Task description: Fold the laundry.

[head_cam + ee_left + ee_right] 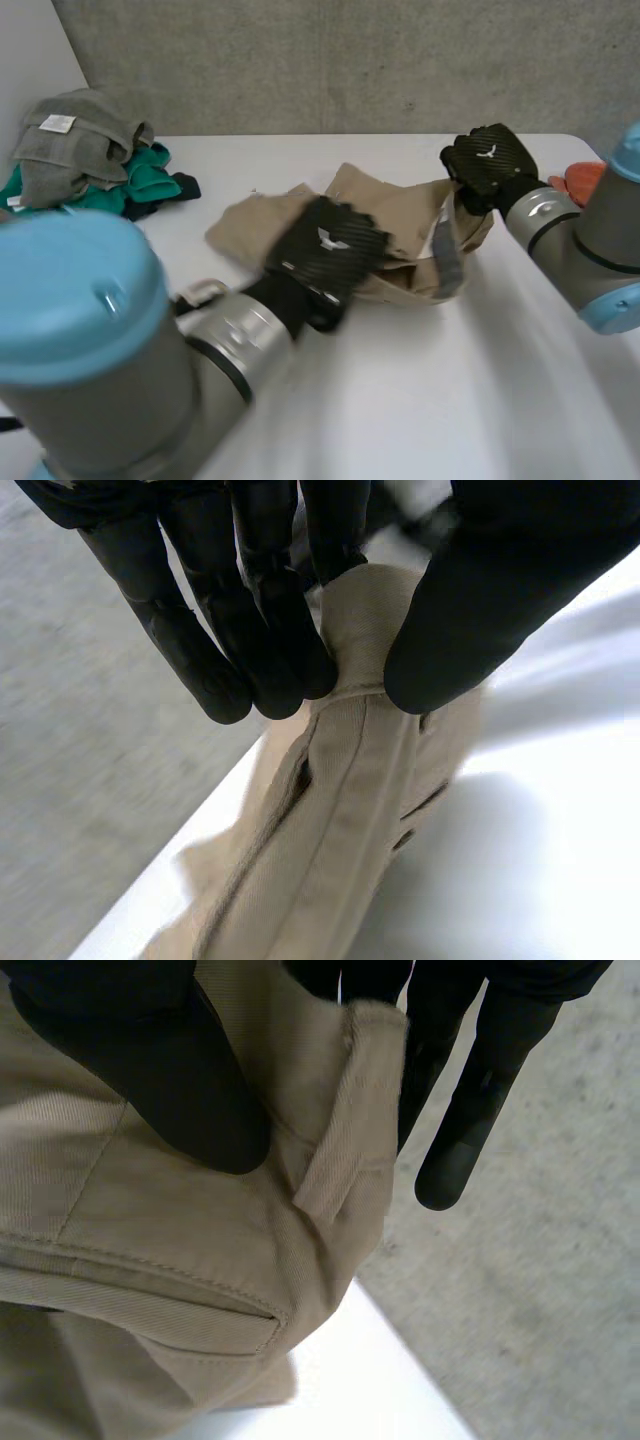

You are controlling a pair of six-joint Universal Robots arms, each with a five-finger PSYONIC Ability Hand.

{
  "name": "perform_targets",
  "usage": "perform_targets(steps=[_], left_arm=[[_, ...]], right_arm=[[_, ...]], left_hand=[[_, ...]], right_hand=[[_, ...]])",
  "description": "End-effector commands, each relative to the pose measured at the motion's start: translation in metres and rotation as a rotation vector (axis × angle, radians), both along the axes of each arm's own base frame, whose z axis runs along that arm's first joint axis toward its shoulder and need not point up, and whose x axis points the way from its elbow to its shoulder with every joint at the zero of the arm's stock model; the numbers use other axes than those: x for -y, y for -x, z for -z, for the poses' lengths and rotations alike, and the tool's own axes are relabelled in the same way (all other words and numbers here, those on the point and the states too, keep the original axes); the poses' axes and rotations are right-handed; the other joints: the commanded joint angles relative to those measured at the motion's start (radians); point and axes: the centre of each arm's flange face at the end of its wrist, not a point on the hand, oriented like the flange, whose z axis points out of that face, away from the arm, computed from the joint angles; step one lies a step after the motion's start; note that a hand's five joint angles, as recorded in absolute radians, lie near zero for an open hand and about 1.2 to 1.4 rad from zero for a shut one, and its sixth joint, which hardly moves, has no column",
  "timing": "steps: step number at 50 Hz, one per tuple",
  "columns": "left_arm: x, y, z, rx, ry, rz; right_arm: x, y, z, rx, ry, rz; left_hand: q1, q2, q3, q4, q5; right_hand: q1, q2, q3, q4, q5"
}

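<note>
The trousers [405, 215] lie crumpled in the middle of the table [450, 400]; the left hand [325, 255] sits knuckles-up over their near edge, fingers [270, 640] and thumb pinching a raised fold; the right hand [490, 160] is lifted at their right end, its thumb [170, 1080] clamping the waistband beside a belt loop against the fingers; a grey and teal pile [80, 150] lies at the far left corner.

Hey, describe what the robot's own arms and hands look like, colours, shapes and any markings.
The left arm and right arm are thick grey tubes with rounded light-blue caps at the joints. The left hand and right hand are black, with a woven-looking texture and a small white mark on the back. Their fingers are smooth, black and round-tipped.
</note>
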Motion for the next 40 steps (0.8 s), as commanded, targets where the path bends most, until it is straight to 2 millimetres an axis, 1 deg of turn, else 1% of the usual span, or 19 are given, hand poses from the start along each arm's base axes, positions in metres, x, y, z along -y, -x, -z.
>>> perform_targets(steps=[1, 3, 5, 6, 7, 10, 11, 13, 17, 18, 24, 27, 28, 29, 31, 32, 33, 37, 40], left_arm=[[-0.037, 0.034, 0.022, 0.014, -0.025, 0.023], [-0.042, 0.039, 0.028, 0.029, -0.027, 0.027], [-0.051, 0.048, 0.031, 0.02, -0.027, 0.065], [-0.054, 0.05, 0.031, 0.017, -0.029, 0.08], [-0.06, 0.055, 0.029, 0.003, -0.029, 0.108], [-0.065, 0.059, 0.022, -0.017, -0.026, 0.134], [-0.066, 0.059, 0.017, -0.026, -0.023, 0.141], [-0.066, 0.056, 0.011, -0.029, -0.024, 0.138], [-0.061, 0.041, -0.006, -0.019, -0.033, 0.113], [-0.057, 0.035, -0.014, -0.023, -0.031, 0.101], [-0.039, 0.013, -0.039, -0.049, -0.013, 0.05], [-0.014, -0.001, -0.051, -0.066, 0.007, -0.021], [0.002, -0.008, -0.054, -0.068, 0.016, -0.067], [0.01, -0.012, -0.055, -0.068, 0.023, -0.09], [0.032, -0.021, -0.055, -0.057, 0.029, -0.145], [0.053, -0.031, -0.053, -0.038, 0.032, -0.192], [0.064, -0.037, -0.052, -0.023, 0.035, -0.218], [0.109, -0.061, -0.031, 0.086, 0.012, -0.269], [0.142, -0.079, -0.007, 0.177, -0.021, -0.281]], right_arm=[[0.038, 0.024, 0.02, -0.002, 0.182, -0.105], [0.039, 0.025, 0.029, 0.005, 0.184, -0.131], [0.041, 0.025, 0.04, 0.012, 0.184, -0.153], [0.042, 0.026, 0.042, 0.016, 0.184, -0.155], [0.044, 0.029, 0.044, 0.021, 0.187, -0.145], [0.048, 0.037, 0.042, 0.032, 0.187, -0.098], [0.05, 0.043, 0.041, 0.046, 0.164, -0.041], [0.049, 0.049, 0.039, 0.063, 0.137, 0.036], [0.041, 0.063, 0.017, 0.093, 0.086, 0.237], [0.035, 0.066, 0.006, 0.1, 0.061, 0.297], [0.008, 0.066, -0.02, 0.048, -0.066, 0.386], [-0.014, 0.064, -0.038, -0.005, -0.153, 0.403], [-0.02, 0.063, -0.044, -0.015, -0.171, 0.405], [-0.034, 0.062, -0.057, -0.028, -0.205, 0.41], [-0.049, 0.059, -0.069, -0.032, -0.245, 0.406], [-0.063, 0.056, -0.079, -0.024, -0.289, 0.396], [-0.071, 0.054, -0.083, -0.02, -0.311, 0.384], [-0.112, 0.04, -0.087, -0.036, -0.458, 0.3], [-0.147, 0.031, -0.073, -0.1, -0.605, 0.234]], left_hand=[[0.262, 0.198, 0.208, 0.202, 0.236], [0.262, 0.198, 0.208, 0.202, 0.236], [-0.027, -0.09, -0.081, -0.087, -0.053], [-0.186, -0.249, -0.239, -0.245, -0.211], [-0.458, -0.521, -0.511, -0.517, -0.483], [-0.756, -0.819, -0.809, -0.815, -0.781], [-0.934, -0.997, -0.988, -0.994, -0.96], [-0.96, -1.023, -1.014, -1.02, -0.986], [-0.96, -1.023, -1.014, -1.02, -0.986], [-0.96, -1.023, -1.014, -1.02, -0.986], [-0.96, -1.023, -1.014, -1.02, -0.986], [-0.96, -1.023, -1.014, -1.02, -0.986], [-0.96, -1.023, -1.014, -1.02, -0.986], [-0.96, -1.023, -1.014, -1.02, -0.986], [-0.96, -1.023, -1.014, -1.02, -0.986], [-0.96, -1.023, -1.014, -1.02, -0.986], [-0.96, -1.023, -1.014, -1.02, -0.986], [-0.96, -1.023, -1.014, -1.02, -0.986], [-0.954, -1.017, -1.007, -1.013, -0.979]], right_hand=[[0.296, 0.222, 0.232, 0.202, 0.225], [0.296, 0.222, 0.232, 0.202, 0.225], [0.296, 0.222, 0.232, 0.202, 0.225], [0.208, 0.135, 0.145, 0.114, 0.137], [-0.051, -0.125, -0.115, -0.145, -0.123], [-0.484, -0.558, -0.548, -0.578, -0.555], [-0.736, -0.809, -0.799, -0.829, -0.807], [-0.916, -0.99, -0.98, -1.01, -0.987], [-0.926, -1.0, -0.99, -1.02, -0.997], [-0.926, -1.0, -0.99, -1.02, -0.997], [-0.926, -1.0, -0.99, -1.02, -0.997], [-0.926, -1.0, -0.99, -1.02, -0.997], [-0.926, -1.0, -0.99, -1.02, -0.997], [-0.926, -1.0, -0.99, -1.02, -0.997], [-0.926, -1.0, -0.99, -1.02, -0.997], [-0.926, -1.0, -0.99, -1.02, -0.997], [-0.926, -1.0, -0.99, -1.02, -0.997], [-0.926, -1.0, -0.99, -1.02, -0.997], [-0.926, -1.0, -0.99, -1.02, -0.997]])
